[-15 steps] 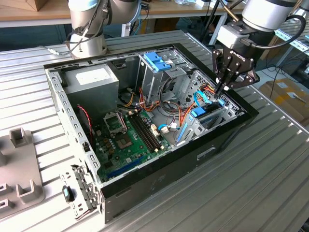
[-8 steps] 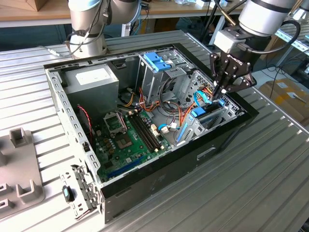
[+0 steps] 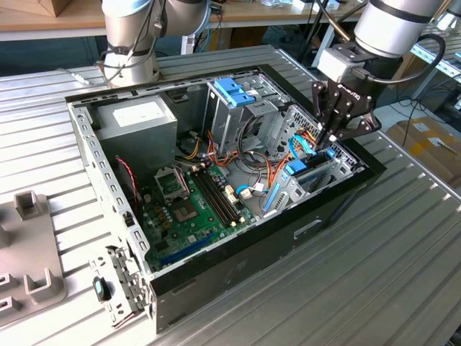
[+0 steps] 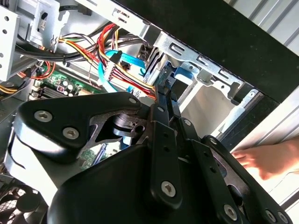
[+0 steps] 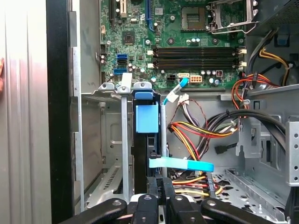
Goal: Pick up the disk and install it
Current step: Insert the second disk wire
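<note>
inside the open computer case (image 3: 216,281), at the exterior view's right, we see the gripper (image 3: 325,142) lowered over the drive bay (image 3: 317,173) beside the black side wall. in the first wrist view the disk (image 5: 145,140) stands on edge in the bay's slot, its light blue carrier tab (image 5: 146,116) toward the motherboard (image 5: 177,37). the fingertips (image 5: 156,189) sit at the disk's near edge, jaws pressed nearly together; we cannot tell whether they pinch it. a light blue sata cable (image 5: 182,163) crosses just beside the disk.

Ribbed metal table (image 3: 403,238), open computer case (image 3: 238,267) on it; grey fixture blocks (image 3: 32,245) alongside
</note>
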Robot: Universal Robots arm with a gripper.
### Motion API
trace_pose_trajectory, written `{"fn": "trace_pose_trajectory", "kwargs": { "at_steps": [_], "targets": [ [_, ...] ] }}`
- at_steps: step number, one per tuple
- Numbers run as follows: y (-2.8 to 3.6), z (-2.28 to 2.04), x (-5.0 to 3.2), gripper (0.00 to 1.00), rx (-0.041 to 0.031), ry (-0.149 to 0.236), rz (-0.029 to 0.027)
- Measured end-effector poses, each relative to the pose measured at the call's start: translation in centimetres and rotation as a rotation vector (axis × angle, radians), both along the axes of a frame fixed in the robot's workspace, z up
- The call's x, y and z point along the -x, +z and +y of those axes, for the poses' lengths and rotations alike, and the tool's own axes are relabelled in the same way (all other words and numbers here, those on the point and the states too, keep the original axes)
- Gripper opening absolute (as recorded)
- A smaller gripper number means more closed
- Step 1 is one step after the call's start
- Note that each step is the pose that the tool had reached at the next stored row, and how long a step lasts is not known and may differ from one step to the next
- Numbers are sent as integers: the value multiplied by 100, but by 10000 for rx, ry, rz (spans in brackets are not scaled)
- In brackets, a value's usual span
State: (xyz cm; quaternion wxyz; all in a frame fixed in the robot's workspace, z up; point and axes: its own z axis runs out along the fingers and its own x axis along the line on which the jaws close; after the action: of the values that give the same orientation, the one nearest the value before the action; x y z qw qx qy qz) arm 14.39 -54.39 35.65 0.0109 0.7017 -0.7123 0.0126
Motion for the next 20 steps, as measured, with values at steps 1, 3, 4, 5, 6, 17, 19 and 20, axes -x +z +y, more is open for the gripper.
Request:
{"fn": "trace_pose_trajectory", "kwargs": {
  "at_steps": [1,3,4,5,6,17,19,20],
  "targets": [
    [-5,0,1,16,-2,0,0],
    [-20,-2,4,16,-3,-1,0],
    [-23,-3,4,16,0,0,0],
    [-24,-3,5,16,0,0,0],
    [-25,-3,5,16,-1,0,0],
    [-54,-24,20,16,-4,0,0],
    [-60,-24,20,16,-1,0,0],
    [-64,-24,20,16,-2,-1,0]
  ]
}}
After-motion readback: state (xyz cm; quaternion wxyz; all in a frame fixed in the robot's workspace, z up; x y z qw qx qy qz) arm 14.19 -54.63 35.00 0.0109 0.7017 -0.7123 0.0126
